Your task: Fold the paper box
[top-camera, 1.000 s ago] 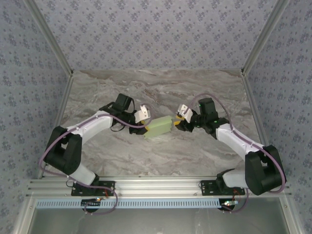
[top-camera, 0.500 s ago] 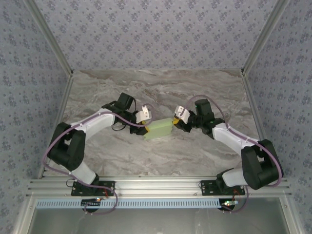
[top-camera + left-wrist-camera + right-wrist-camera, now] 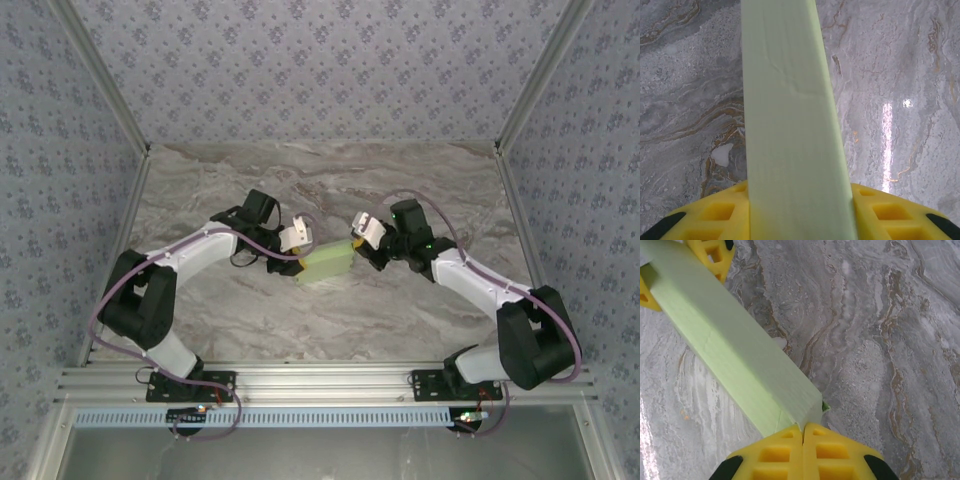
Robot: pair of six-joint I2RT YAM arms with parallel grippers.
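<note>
The paper box [image 3: 328,262] is a pale lime-green, long flat rectangular box held just over the marble table between both arms. My left gripper [image 3: 300,263] holds its left end; in the left wrist view the box [image 3: 790,125] runs away from me between the yellow fingers [image 3: 880,212]. My right gripper [image 3: 357,248] is shut, its two yellow fingertips [image 3: 785,452] pressed together right at the box's [image 3: 735,345] right end. A small green tab [image 3: 825,406] pokes out beside that end. I cannot tell whether a thin flap is nipped between those tips.
The marble table [image 3: 330,320] is bare around the box. Patterned walls with metal corner posts [image 3: 525,90] close in the back and sides. The left gripper's yellow fingers [image 3: 715,252] show at the far end in the right wrist view.
My right gripper has closed and moved left, up against the box's right end. The left gripper keeps its hold; the box has barely shifted.
</note>
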